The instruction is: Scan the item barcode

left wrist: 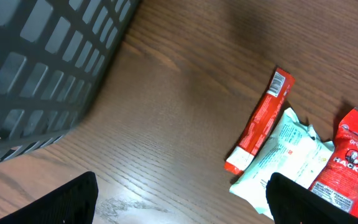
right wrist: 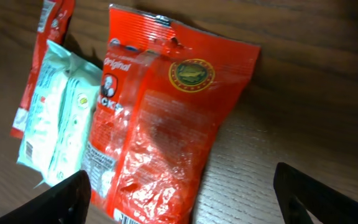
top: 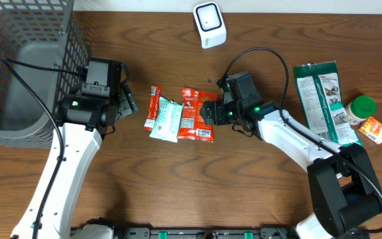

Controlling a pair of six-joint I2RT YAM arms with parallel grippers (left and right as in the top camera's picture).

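A red Hacks candy bag lies flat on the wooden table, seen close in the right wrist view; a strip of barcode shows at its lower edge. My right gripper hangs open just over the bag's right edge, its dark fingertips spread wide with nothing held. The white scanner stands at the table's far edge. My left gripper is open over bare wood, left of the packets.
A pale green packet and a red stick pack lie left of the bag. A dark mesh basket fills the left corner. A green pouch, a green-capped bottle and an orange pack sit right.
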